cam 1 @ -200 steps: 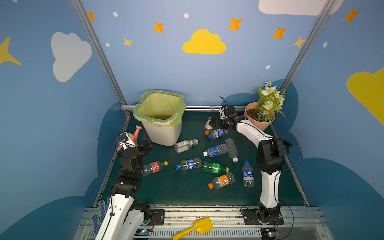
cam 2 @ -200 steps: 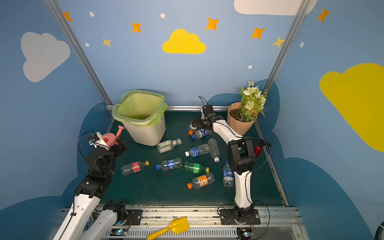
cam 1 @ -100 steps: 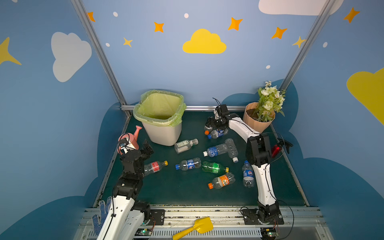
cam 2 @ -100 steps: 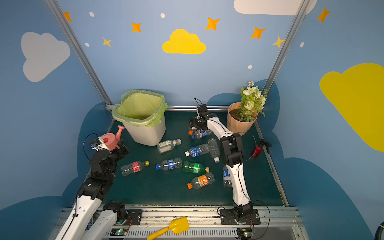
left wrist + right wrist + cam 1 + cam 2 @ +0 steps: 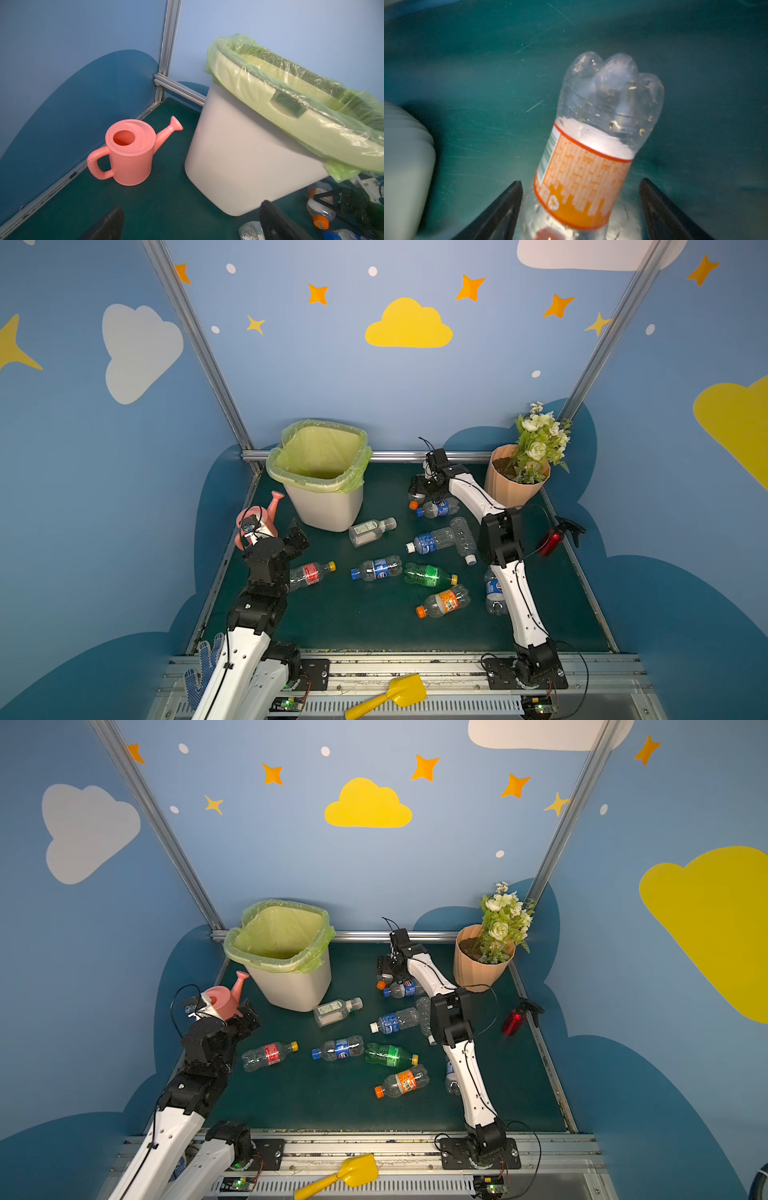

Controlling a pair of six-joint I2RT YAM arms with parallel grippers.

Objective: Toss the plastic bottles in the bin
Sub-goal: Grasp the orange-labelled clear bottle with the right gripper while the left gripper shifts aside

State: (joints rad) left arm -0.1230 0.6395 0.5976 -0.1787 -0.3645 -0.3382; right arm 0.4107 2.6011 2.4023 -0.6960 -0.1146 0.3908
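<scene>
left end effector (image 5: 300,534) is held spread and empty above the near-left desk (image 5: 353,626), beside the pink watering can (image 5: 131,158) | bin (image 5: 328,506) is stood upright at far left | plastic bottles (image 5: 376,568) are scattered over the desk, near and right of the bin | right end effector (image 5: 580,181) is spread astride an orange-labelled bottle (image 5: 583,176) at far centre, nothing pinched

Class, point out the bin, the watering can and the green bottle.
bin (image 5: 328,510), in a top view, front wall
watering can (image 5: 131,162), left wrist view, body
green bottle (image 5: 429,575), in a top view, label
</scene>
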